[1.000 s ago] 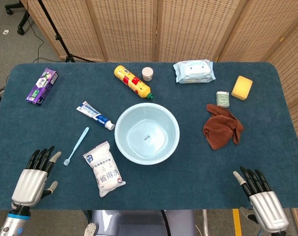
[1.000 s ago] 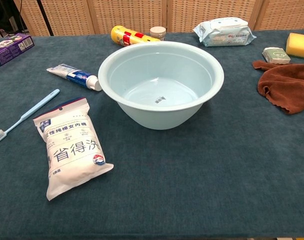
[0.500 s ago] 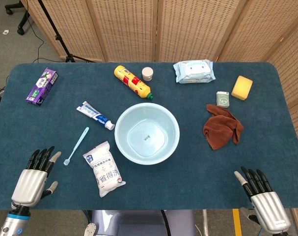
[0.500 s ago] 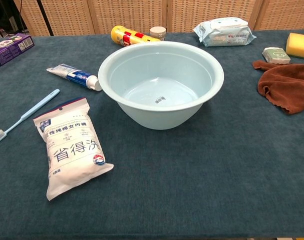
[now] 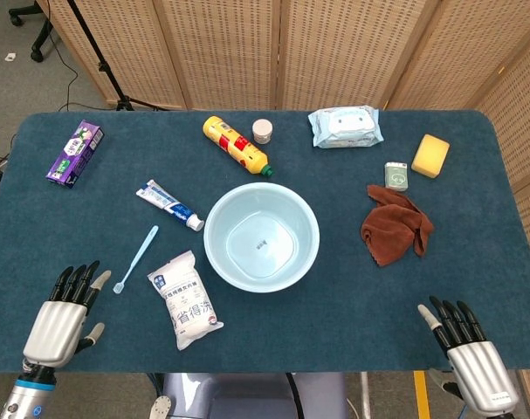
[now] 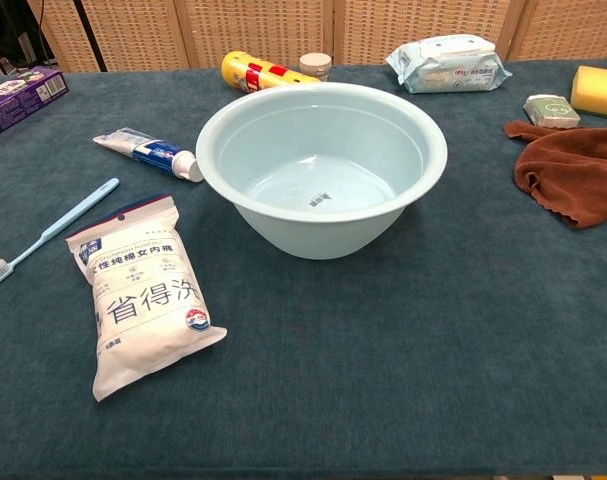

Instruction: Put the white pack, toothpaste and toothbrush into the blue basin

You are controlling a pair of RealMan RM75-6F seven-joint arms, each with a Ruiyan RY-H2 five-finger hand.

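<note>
Meanwhile both hands — left hand (image 5: 57, 319), right hand (image 5: 471, 358) — spread empty beside the round, smooth basin (image 5: 261, 236).

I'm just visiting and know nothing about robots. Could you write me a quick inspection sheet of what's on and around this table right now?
Surface: dark blue cloth-covered table, flat.
Job's things: light blue plastic basin empty at centre; white printed pack, blue-white toothpaste tube and pale blue toothbrush all lie on the cloth to its left.
Clutter: purple box, yellow bottle, small round jar, wet-wipes pack, yellow sponge, small green packet, brown cloth.
Hands: left hand and right hand at the near edge, fingers apart, holding nothing.
Cables: one on the floor, far left.
Surroundings: woven folding screens, black stand.
</note>
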